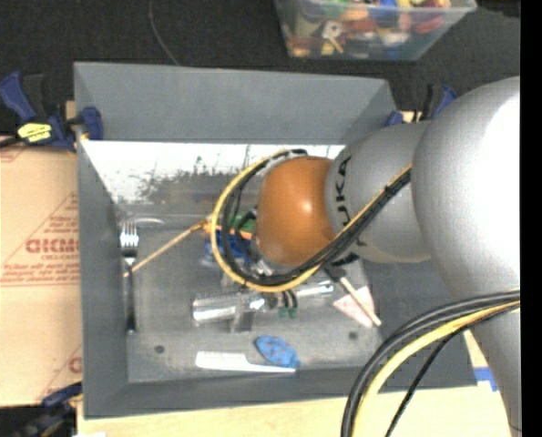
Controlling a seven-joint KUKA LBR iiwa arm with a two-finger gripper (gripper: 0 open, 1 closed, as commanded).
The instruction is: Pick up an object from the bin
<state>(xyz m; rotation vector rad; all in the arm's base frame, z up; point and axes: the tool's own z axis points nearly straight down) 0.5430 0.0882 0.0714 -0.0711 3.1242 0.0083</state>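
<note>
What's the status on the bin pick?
Gripper low at centre of bin, under orange wrist cover; grip unreadable. Silver metal piece right beside it, hold unconfirmed. Blue lump by near wall, fork at left, both apart.

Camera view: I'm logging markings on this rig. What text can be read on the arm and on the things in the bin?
"UK": black letters on the arm's grey link, beside the orange cover; the rest is cut off.
Things in the bin: no readable text.
</note>
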